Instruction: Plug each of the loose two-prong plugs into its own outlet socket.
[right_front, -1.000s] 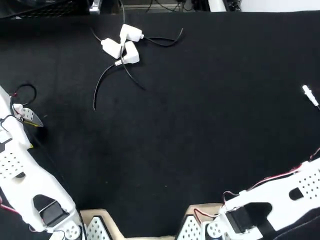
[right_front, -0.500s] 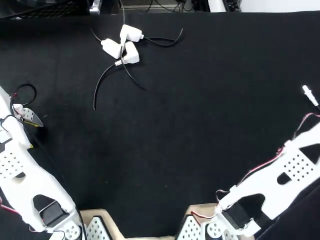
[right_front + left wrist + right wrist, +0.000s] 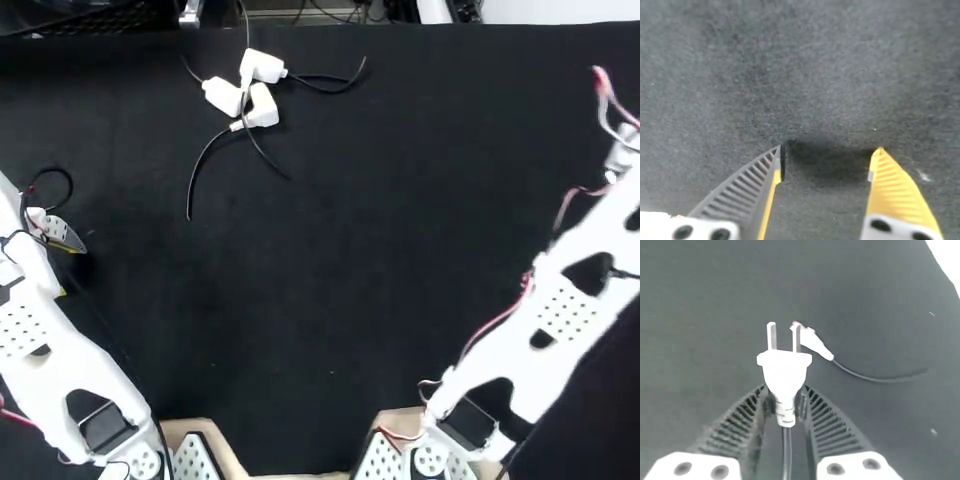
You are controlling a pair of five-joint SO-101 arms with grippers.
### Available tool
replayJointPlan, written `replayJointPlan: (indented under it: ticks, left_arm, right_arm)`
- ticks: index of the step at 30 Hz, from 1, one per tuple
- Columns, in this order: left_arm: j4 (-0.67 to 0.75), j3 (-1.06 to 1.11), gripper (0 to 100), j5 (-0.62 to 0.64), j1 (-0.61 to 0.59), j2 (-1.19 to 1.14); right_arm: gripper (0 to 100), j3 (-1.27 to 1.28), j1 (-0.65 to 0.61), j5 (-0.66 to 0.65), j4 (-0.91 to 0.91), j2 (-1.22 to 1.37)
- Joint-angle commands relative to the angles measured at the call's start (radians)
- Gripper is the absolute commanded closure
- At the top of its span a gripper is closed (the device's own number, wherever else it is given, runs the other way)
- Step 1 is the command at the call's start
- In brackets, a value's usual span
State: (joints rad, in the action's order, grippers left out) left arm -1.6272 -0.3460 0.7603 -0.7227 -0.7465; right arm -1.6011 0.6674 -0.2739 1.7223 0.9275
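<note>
High view: the white outlet sockets [image 3: 248,88] sit clustered on the far side of the desk [image 3: 400,250] among black cords [image 3: 205,165], well apart from both my arms.

Left wrist view: my left end effector [image 3: 830,155] hangs wide open over bare black desk.

Right wrist view: my right end effector [image 3: 785,397] is clamped on a white two-prong plug [image 3: 784,367], prongs pointing away. A second plug [image 3: 812,344] lies on the desk just beyond it.

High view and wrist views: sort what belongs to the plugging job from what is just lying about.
Job: two-prong plug, clamped in the right gripper; second plug, loose on the desk; cluster of white corded sockets; open left gripper.
Lying about: black cloth.
</note>
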Motion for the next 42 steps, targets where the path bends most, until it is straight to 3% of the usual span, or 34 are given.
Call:
replayJointPlan:
  ticks: [1, 6, 16, 24, 29, 32, 42]
  left_arm:
    - [-0.011, -0.007, 72, -0.006, 0.008, 0.005]
    - [-0.011, -0.008, 72, -0.006, 0.008, 0.005]
    - [-0.011, -0.01, 72, -0.006, 0.008, 0.005]
    - [-0.011, -0.005, 72, -0.008, 0.005, 0.005]
    - [-0.011, -0.005, 72, -0.008, -0.007, 0.005]
    - [-0.009, -0.013, 72, -0.009, -0.038, 0.005]
    - [-0.008, -0.015, 72, -0.057, -0.059, 0.005]
  right_arm:
    - [97.1, -0.036, -0.094, 0.064, 0.046, -0.071]
    - [97.1, 0.087, -0.224, 0.135, 0.046, -0.114]
    - [97.1, 0.674, -0.566, 0.241, 0.035, -0.479]
    - [97.1, 0.975, -0.862, 0.315, -0.074, -0.503]
    - [97.1, 1.133, -1.096, 0.299, -0.181, -0.504]
    - [97.1, 1.214, -1.186, 0.224, -0.238, -0.498]
    - [96.6, 1.626, -1.275, 0.147, -0.715, -0.498]
